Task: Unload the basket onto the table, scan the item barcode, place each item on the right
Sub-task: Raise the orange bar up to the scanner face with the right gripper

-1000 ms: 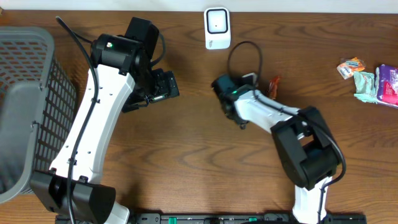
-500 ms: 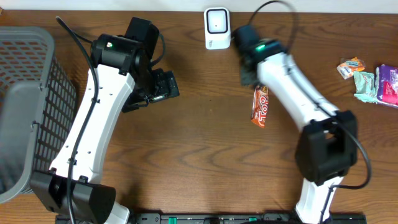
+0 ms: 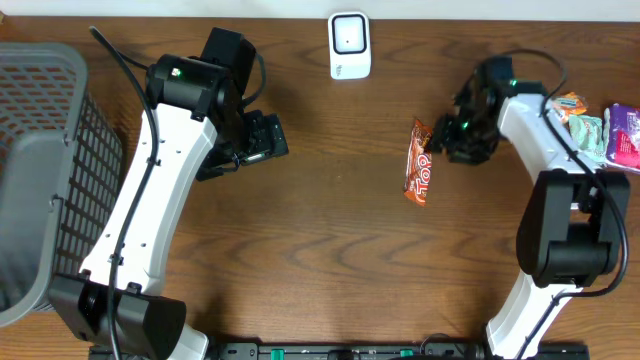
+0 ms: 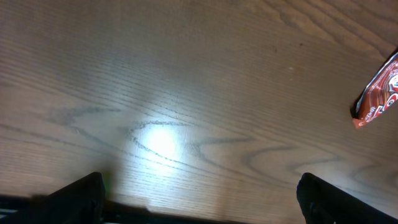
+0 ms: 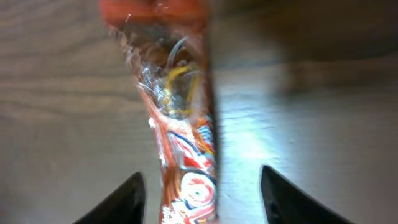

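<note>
The item, a red and orange candy bar wrapper (image 3: 419, 161), lies flat on the wooden table to the lower right of the white scanner (image 3: 349, 45). My right gripper (image 3: 446, 140) sits just right of the bar's upper end. In the right wrist view the wrapper (image 5: 180, 124) runs between the open fingers of the right gripper (image 5: 202, 196), with a gap on each side. My left gripper (image 3: 268, 138) hovers open over bare wood at centre left. The left gripper (image 4: 199, 199) holds nothing, and the bar's end (image 4: 377, 99) shows at the right edge of the left wrist view.
A grey mesh basket (image 3: 60, 170) fills the left edge of the table. Several small packets (image 3: 592, 122) lie at the far right, close behind the right arm. The scanner stands at the back edge, centre.
The right arm swung from mid-table up past the scanner, then right. The candy bar left its grip and now lies on the table. The left arm has not moved.
</note>
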Available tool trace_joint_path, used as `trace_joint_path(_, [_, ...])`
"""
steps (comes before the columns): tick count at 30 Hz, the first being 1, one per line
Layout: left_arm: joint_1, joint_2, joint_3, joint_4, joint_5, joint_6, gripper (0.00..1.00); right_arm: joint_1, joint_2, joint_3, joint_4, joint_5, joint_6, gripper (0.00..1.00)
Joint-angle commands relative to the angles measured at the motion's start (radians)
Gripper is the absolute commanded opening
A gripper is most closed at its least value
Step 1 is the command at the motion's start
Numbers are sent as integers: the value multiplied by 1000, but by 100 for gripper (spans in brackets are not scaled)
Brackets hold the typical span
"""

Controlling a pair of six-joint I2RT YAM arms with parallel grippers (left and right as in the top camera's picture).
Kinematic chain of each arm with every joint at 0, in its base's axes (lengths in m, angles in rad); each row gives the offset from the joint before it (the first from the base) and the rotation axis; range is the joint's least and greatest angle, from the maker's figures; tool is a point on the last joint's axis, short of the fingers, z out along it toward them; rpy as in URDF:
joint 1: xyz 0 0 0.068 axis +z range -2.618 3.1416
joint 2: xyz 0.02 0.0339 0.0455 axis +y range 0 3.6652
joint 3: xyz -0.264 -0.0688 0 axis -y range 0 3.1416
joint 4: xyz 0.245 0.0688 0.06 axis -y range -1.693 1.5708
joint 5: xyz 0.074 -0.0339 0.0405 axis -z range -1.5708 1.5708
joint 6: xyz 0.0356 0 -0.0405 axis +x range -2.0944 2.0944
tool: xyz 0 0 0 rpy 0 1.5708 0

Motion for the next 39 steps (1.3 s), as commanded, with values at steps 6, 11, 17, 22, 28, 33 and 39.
trace_joint_path(6, [3,5,3,-6,-6,2,98,69,-6,-199,230,-89,112,51])
trace_joint_path(11, [3,5,3,-6,-6,2,98,113,-6,-254,294,39,185,30])
trace_joint_path(17, [3,5,3,-6,-6,2,98,153,-7,-248,346,73,188,1])
trace_joint_path(22, [3,5,3,-6,-6,2,98,158,-22,-159,356,-2,225,1])
trace_joint_path(28, [3,5,3,-6,-6,2,98,171,-26,53,460,-101,253,2])
trace_joint_path(33, [3,5,3,-6,-6,2,98,220,-25,132,697,-39,414,2])
trace_joint_path(39, [3,5,3,-6,-6,2,98,319,43,149,1011,191,630,1])
